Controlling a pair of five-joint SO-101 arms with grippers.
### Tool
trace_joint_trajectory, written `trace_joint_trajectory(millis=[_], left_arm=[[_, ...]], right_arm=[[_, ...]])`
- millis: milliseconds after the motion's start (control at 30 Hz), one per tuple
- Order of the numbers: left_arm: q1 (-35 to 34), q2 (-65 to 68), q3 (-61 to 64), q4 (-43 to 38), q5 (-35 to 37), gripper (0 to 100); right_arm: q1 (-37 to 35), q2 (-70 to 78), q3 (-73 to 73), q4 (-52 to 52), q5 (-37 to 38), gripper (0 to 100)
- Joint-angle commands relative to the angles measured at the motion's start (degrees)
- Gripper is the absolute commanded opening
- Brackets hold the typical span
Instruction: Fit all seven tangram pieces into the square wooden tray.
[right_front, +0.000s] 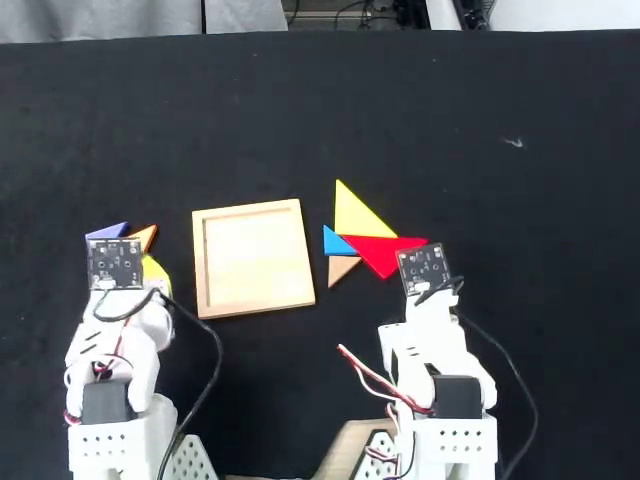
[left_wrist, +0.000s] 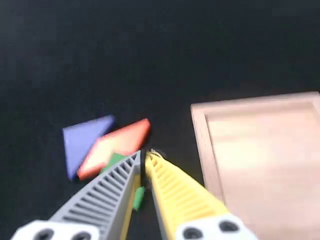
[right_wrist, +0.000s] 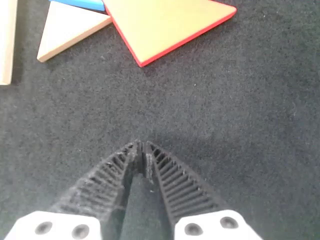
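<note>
Tray (right_front: 250, 256) sits mid-table. Four pieces (right_front: 360, 218) cluster just right of it, touching one another. Smaller cluster (right_front: 108, 233) lies left of tray, gap between.

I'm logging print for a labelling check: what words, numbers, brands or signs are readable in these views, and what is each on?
No text can be read in any view.
wooden tray: bare wood, no print.
red triangle, yellow triangle, purple piece: plain coloured faces, no marks.
dark boards atop the arms: pale specks, too small to read.
</note>
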Motion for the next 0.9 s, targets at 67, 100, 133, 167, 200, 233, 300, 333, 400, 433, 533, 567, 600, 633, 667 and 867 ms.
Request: trace_joint_trajectory(millis=[67, 100, 133, 167, 200, 233, 300, 333, 400, 433, 533, 567, 600, 633, 667, 867], left_arm=[[4.8, -0.4, 1.1, 5.3, 0.0, 3], [4.7, -0.4, 1.1, 5.2, 0.0, 3], [4.3, -0.4, 1.1, 5.1, -0.1, 3], [3.6, -0.4, 1.1, 5.1, -0.1, 3], [2.7, -0.4, 1.1, 5.1, -0.1, 3], [1.3, -0.4, 1.1, 5.1, -0.1, 3], [-2.3, -0.4, 0.8, 5.1, -0.1, 3], [-4.3, -0.5, 0.8, 5.0, 0.0, 3], [-6.8, -0.5, 0.5, 4.0, 0.2, 3], [-7.7, -0.5, 0.7, 3.2, 0.3, 3], [-8.1, -0.5, 0.8, 2.5, 0.3, 3], [-8.0, -0.5, 0.8, 2.4, 0.3, 3], [-8.0, -0.5, 0.8, 2.3, 0.4, 3], [-8.0, -0.5, 0.8, 2.3, 0.4, 3], [-8.0, -0.5, 0.8, 2.3, 0.4, 3], [-8.0, -0.5, 0.8, 2.5, 0.4, 3]], right_arm=[[0.4, -4.2, 0.0, 0.4, -0.3, 1.1], [0.4, -4.2, 0.0, 0.4, -0.3, 1.1], [0.4, -4.2, 0.0, 0.4, -0.2, 1.1], [0.4, -4.2, 0.0, 0.4, -0.2, 1.1], [0.4, -4.2, 0.0, 0.4, -0.1, 1.1], [0.4, -4.2, 0.0, 0.4, -0.1, 1.1], [0.4, -4.2, 0.0, 0.4, 0.0, 1.1], [0.4, -4.2, 0.0, 0.4, 0.0, 1.1], [0.4, -4.3, 0.0, -0.3, 0.0, 1.2], [0.4, -4.3, 0.0, -2.3, 0.0, 1.2], [0.5, -4.3, 0.0, -15.0, -0.3, 1.2], [0.5, -4.3, 0.0, -19.8, -0.3, 1.2], [0.6, -4.3, 0.0, -24.4, -0.4, 1.2], [0.4, -4.3, 0.0, -28.5, -0.4, 1.2], [0.4, -4.3, 0.0, -32.2, -0.4, 1.2], [0.3, -4.3, 0.0, -38.9, -0.4, 1.2]])
